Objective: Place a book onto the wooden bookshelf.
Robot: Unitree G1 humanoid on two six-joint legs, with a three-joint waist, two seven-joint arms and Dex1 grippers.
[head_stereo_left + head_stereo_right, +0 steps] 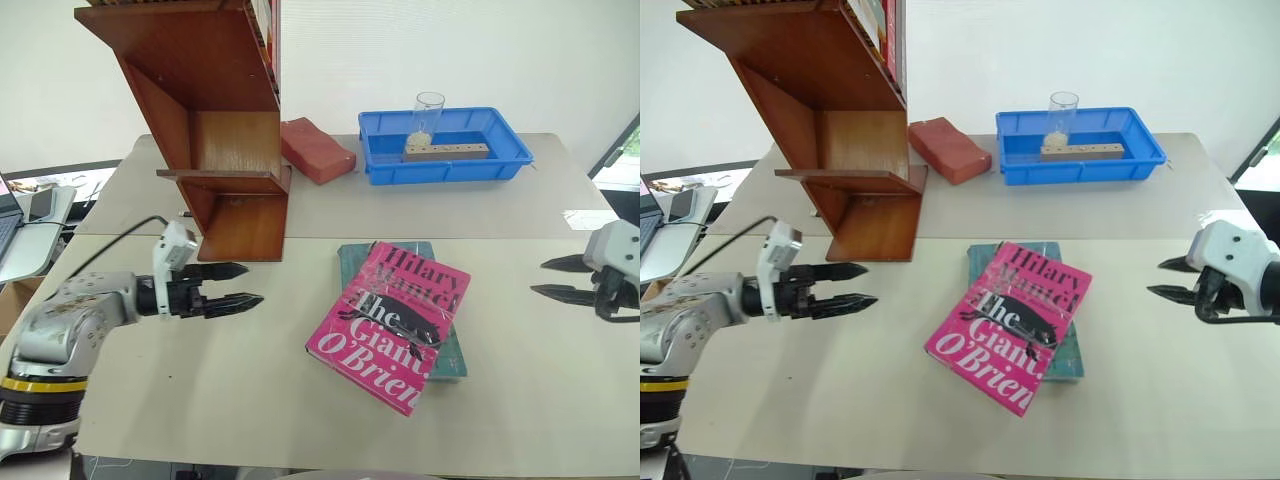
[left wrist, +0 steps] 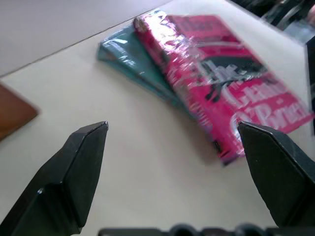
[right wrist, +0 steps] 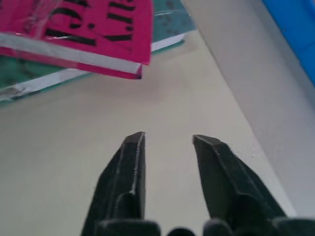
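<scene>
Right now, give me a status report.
Left gripper open, empty. Right gripper partly open, empty. Pink book atop teal book, untouched. Path to bookshelf clear.

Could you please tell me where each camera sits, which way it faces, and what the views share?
Left and right eye views: head, looking forward and down at the bright pink glossy book, reddish-brown wooden bookshelf, blue plastic tray; both arms show.
Left wrist view: along the open left gripper toward the pink book atop the teal plastic-wrapped book.
Right wrist view: along the right gripper, fingers parted, empty.
All share both books.
</scene>
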